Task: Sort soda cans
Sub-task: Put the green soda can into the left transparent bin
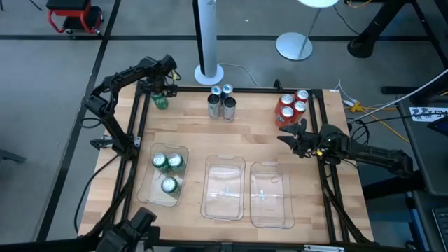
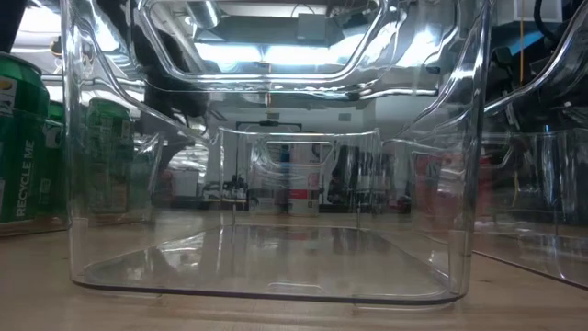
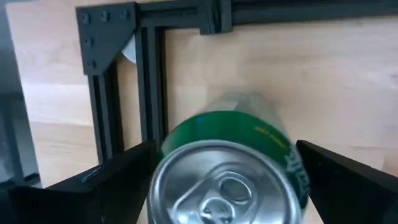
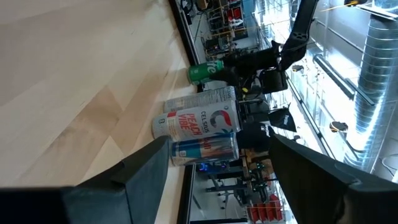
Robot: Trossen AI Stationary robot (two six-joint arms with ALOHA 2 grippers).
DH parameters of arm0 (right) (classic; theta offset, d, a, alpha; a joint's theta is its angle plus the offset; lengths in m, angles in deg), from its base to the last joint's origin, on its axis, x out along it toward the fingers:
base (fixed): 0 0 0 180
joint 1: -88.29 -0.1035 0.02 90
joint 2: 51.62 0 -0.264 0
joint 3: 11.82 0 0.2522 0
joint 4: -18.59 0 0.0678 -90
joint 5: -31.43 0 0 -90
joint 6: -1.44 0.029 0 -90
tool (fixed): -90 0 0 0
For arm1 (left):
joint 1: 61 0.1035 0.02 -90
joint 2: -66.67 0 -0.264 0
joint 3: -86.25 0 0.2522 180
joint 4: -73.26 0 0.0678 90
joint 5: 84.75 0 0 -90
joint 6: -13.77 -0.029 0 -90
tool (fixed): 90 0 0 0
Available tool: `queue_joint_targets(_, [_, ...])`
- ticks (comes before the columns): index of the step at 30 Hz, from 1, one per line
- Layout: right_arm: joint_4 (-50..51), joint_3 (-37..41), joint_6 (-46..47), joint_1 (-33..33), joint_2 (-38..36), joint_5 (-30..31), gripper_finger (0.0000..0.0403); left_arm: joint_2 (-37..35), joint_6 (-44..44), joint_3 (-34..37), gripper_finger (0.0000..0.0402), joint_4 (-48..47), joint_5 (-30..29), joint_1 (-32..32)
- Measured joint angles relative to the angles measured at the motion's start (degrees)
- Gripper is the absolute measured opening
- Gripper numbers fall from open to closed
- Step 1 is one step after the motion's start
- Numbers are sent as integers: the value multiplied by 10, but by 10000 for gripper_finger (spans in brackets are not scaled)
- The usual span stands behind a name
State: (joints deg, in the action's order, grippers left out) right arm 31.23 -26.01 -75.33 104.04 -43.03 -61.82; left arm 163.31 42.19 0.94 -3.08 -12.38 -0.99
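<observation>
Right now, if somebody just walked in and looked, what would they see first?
Probably the bright bunches of cans along the table's far side: the red cans on the right, the silver cans in the middle. The left claw sits around a lone green can at the far left corner, fingers either side. Nearer, three clear trays stand in a row, and only the left tray holds anything: three green cans.

three cans [image 1: 168, 170] in left tray [image 1: 145, 190] | other trays [image 1: 248, 204] right
</observation>
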Motion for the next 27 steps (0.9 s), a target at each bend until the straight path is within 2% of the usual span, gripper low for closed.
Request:
queue_joint_targets(8, [0, 0, 0, 0, 15, 0, 278, -1, -8, 35, 365, 33, 22, -8])
queue_joint_targets(18, [-2, 0, -1, 0, 14, -4, 278, 2, -32, 75, 364, 116, 18, -10])
queue_joint_targets(21, [-3, 0, -1, 0, 14, -4, 278, 1, -32, 80, 349, 124, 16, -8])
queue_joint_targets(25, [-3, 0, -1, 0, 14, -4, 278, 1, -40, 81, 308, 126, 20, -6])
queue_joint_targets(27, [-3, 0, -1, 0, 14, -4, 278, 1, -52, 80, 304, 126, 19, -7])
